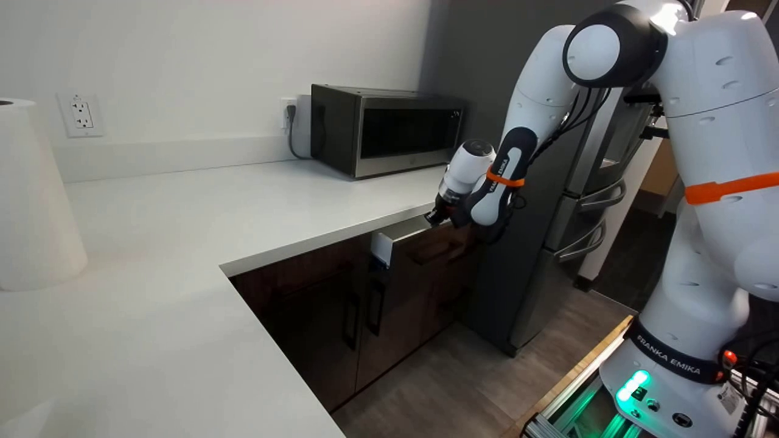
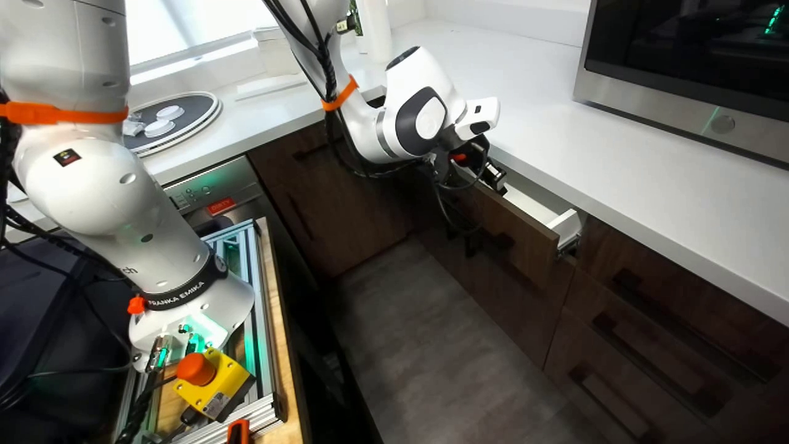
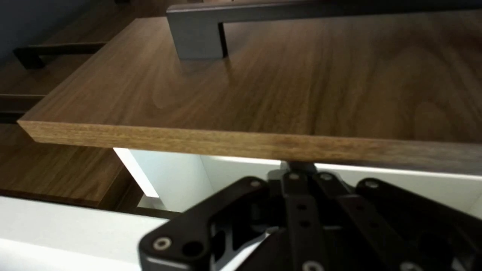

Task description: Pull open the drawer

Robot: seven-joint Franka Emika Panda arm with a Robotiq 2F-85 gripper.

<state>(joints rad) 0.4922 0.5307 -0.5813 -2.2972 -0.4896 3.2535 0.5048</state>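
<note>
Black and clenched, the end effector [image 3: 295,171] dips into the drawer [image 2: 531,245] behind its wooden front [image 3: 271,98], contact hidden.

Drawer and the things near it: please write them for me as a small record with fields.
drawer: partly open, white inside showing
handle: dark bar on the front, not held
tool: closed, tip inside the drawer, behind the front
touching the front: cannot tell
microwave: on the counter
paper roll: on the counter
</note>
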